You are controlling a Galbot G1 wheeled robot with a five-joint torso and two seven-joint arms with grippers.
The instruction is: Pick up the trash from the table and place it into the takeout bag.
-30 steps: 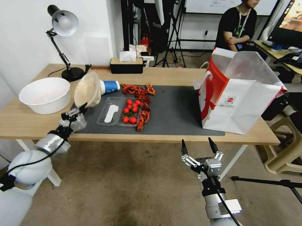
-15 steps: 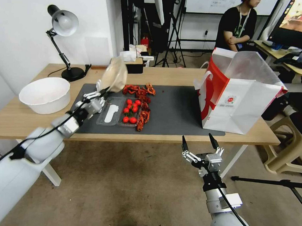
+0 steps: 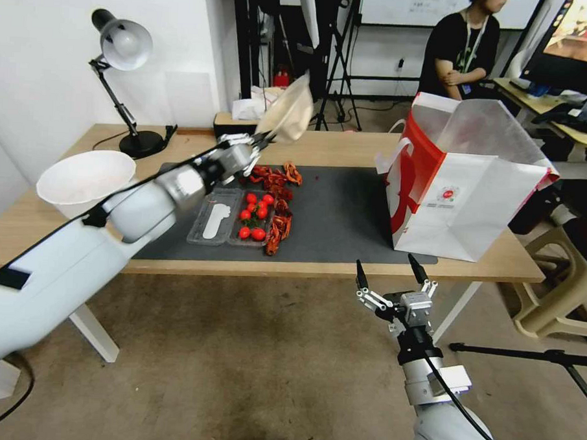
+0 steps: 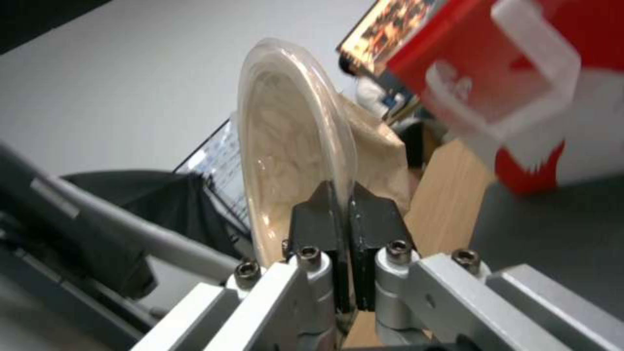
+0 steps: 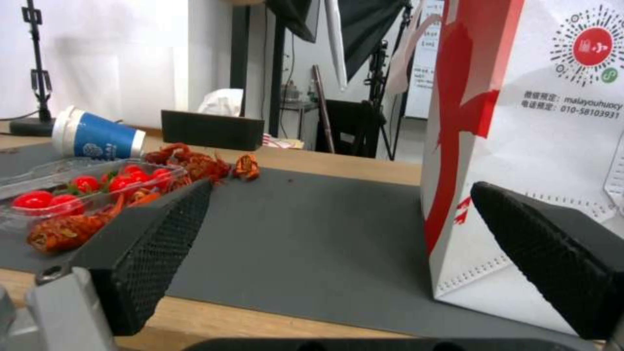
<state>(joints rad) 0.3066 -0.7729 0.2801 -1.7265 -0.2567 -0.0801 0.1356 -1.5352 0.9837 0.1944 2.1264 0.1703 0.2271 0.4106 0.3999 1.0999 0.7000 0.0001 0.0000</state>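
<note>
The left arm hides most of the blue paper cup (image 5: 97, 136) from the head camera, and also the near edge of the white bowl (image 3: 81, 175). The takeout bag (image 4: 520, 92) is blurred and cropped (left wrist view), its inside hidden.

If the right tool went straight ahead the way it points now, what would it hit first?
Probably the takeout bag, ahead of the open right tool; one finger lines up with it. Depth is hard to judge.
</note>
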